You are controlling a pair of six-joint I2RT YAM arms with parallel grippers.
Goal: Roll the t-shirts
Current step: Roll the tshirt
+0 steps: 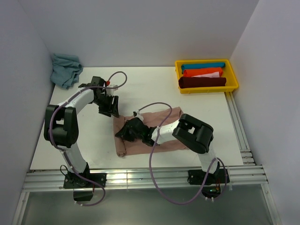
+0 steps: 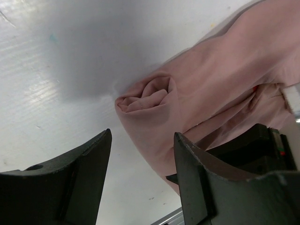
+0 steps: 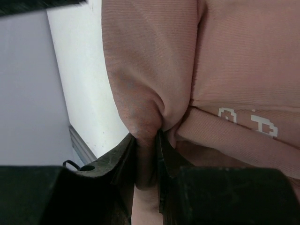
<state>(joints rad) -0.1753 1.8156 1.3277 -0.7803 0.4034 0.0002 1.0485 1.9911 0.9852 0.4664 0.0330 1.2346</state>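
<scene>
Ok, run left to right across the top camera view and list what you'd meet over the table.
The crumpled blue cloth → left gripper → pink t-shirt → yellow bin. The right gripper is left out because it overlaps the shirt.

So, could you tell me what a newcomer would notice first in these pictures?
The dusty pink cotton t-shirt, partly rolled at mid-table, its roll pinched in the right pincer. Then the yellow plastic tray of rolled shirts at the far right, and the open left pincer nearby.
</scene>
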